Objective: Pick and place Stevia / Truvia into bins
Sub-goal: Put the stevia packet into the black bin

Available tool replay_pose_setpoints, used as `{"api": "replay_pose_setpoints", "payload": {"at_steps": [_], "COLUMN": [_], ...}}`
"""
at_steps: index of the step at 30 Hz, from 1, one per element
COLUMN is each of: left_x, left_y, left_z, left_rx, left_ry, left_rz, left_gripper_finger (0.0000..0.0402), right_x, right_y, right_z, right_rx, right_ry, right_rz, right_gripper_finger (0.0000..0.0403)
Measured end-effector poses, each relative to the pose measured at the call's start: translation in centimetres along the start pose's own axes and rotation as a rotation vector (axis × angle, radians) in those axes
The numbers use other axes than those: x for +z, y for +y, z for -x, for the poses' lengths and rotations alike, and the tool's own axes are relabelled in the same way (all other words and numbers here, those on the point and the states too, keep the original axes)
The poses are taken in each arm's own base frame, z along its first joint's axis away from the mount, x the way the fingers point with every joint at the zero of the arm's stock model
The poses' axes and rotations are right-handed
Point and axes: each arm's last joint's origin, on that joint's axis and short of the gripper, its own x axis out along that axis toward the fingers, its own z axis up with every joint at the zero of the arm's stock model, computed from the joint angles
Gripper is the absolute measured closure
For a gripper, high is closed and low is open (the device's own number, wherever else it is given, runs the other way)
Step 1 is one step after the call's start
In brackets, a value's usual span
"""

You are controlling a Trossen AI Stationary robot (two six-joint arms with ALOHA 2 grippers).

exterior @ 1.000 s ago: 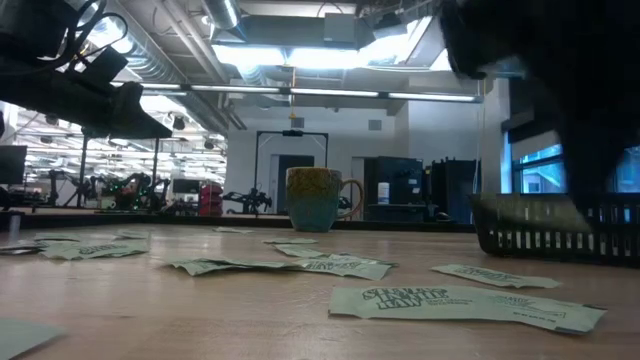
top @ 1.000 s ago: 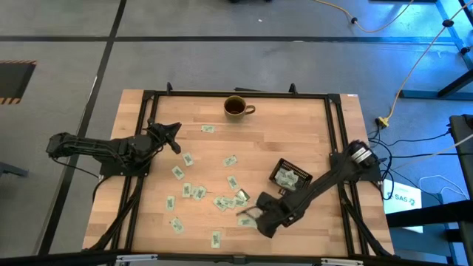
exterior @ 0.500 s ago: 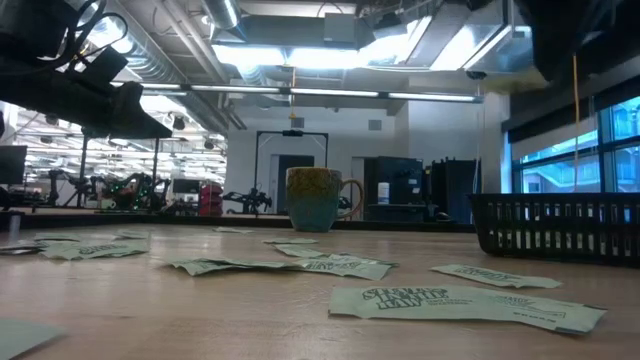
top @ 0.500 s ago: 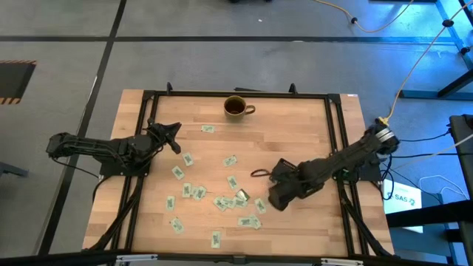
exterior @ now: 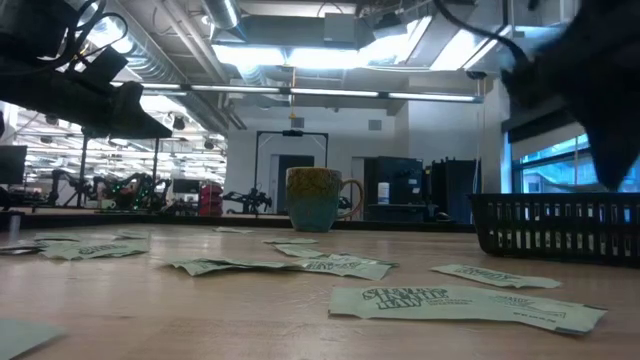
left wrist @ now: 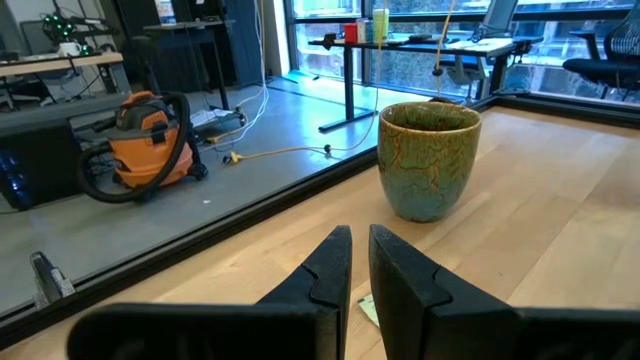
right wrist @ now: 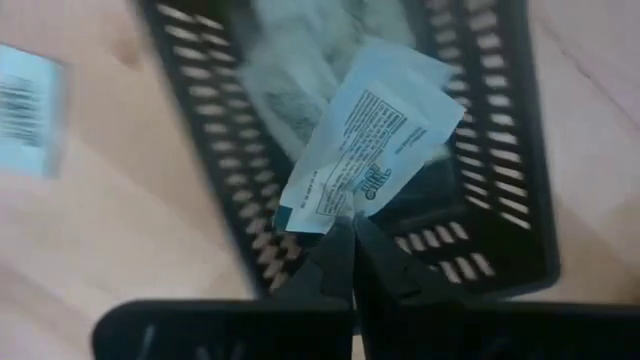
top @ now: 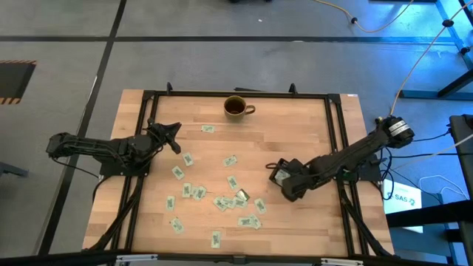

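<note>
- The right gripper is clamped on the short lower edge of one Stevia sachet, jaws pressed together on the paper.
- That sachet stands up from the fingertips with its long axis running away from the gripper, tilted a little to one side; its printed face with green lettering is turned toward the wrist camera.
- It hangs directly above the black bin, whose slotted walls frame it; pale sachets already lie inside the bin.
- In the high view the right gripper sits over the bin near the table's right edge, about midway along it, and the arm hides most of the bin and the held sachet.
- The low view shows the bin's slotted side wall at the right with the dark arm above it, but not the held sachet.
- The loose sachets are scattered across the middle of the wooden table toward its front edge, lying flat at mixed angles.
- The left gripper waits near the left edge toward the back, its fingers almost together, holding nothing.
- The left wrist view and the low view show the green-glazed mug from the side; it stands by the back edge.
</note>
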Motion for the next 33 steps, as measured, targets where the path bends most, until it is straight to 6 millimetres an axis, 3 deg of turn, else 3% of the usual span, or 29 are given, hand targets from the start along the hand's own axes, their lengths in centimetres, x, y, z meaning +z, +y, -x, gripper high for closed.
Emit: {"api": "replay_pose_setpoints", "payload": {"at_steps": [19,27,33], "left_x": [0.0,0.0,0.0], "left_y": [0.0,0.0,0.0], "left_z": [0.0,0.0,0.0], "left_rx": [0.0,0.0,0.0], "left_ry": [0.0,0.001,0.001], "left_rz": [-0.002,-0.002,-0.002], "left_gripper_finger": [0.0368,0.0368,0.0368], "right_x": [-0.2,-0.2,0.3], "right_y": [-0.6,-0.6,0.8], "right_z": [-0.9,-0.9,1.0], "right_rx": [-0.024,-0.024,0.04], "right_ry": [0.007,0.007,-0.038], "right_rz": [0.024,0.047,0.19], "right_gripper_finger": [0.0382,0.0349,0.0338]}}
